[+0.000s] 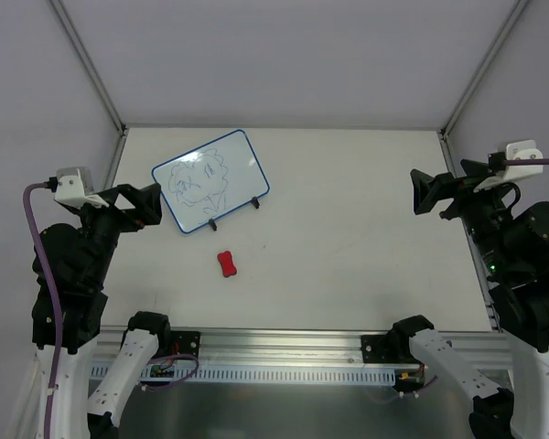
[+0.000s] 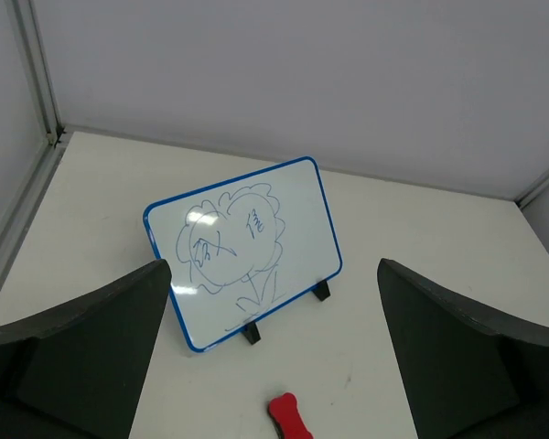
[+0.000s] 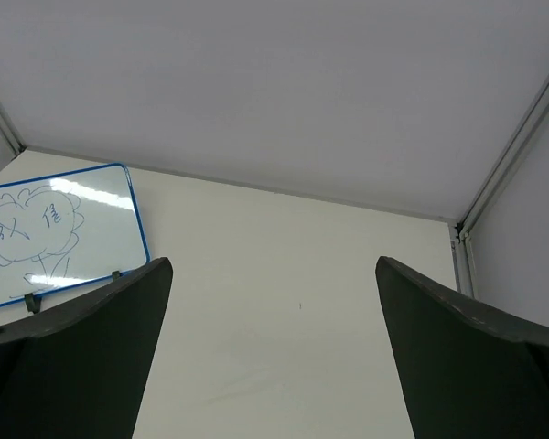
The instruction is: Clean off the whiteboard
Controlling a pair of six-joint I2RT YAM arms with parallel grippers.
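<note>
The whiteboard (image 1: 210,181) stands far left on the bench (image 1: 348,238), its long axis running from 8 to 2 o'clock. It is near the left gripper (image 1: 149,206), at its 2 o'clock. This gripper and the right gripper (image 1: 421,192) are both wide open and empty.

Right wrist view: the whiteboard (image 3: 62,230) runs off the left edge, and its near corner sits behind a dark finger (image 3: 73,366). Left wrist view: the red eraser (image 2: 289,416) is clipped by the bottom edge, and the blue scribble (image 2: 227,256) is unreadable.
</note>
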